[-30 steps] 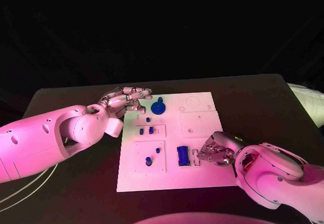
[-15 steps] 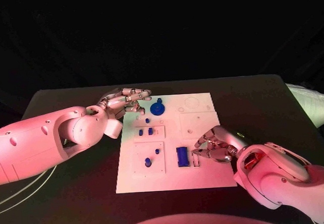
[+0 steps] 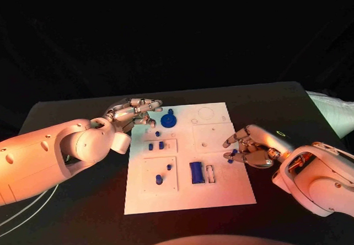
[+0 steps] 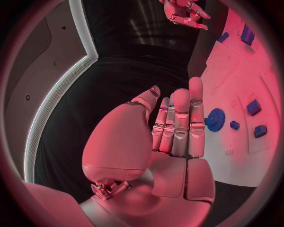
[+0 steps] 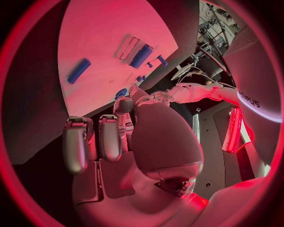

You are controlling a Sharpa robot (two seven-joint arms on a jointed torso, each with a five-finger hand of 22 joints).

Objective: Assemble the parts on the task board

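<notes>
Right robot hand [image 3: 248,149] hovers at the right edge of the white board [image 3: 220,192], fingers curled inward, holding nothing, with a small blue part [image 3: 234,152] lying on the board beneath it. Left robot hand [image 3: 133,113] hangs over the board's far left corner, fingers straight and close together, holding nothing; its fingertips lie just beside a blue gear [image 3: 169,120] seated on the board. Near the board's middle, a long blue block [image 3: 196,172] lies beside a narrow white slot. Several small blue pieces [image 3: 158,146] rest in the left-hand panels, one oval part [image 3: 158,179] nearer the front. The board lies flat in the middle of the dark bench [image 3: 86,215].
</notes>
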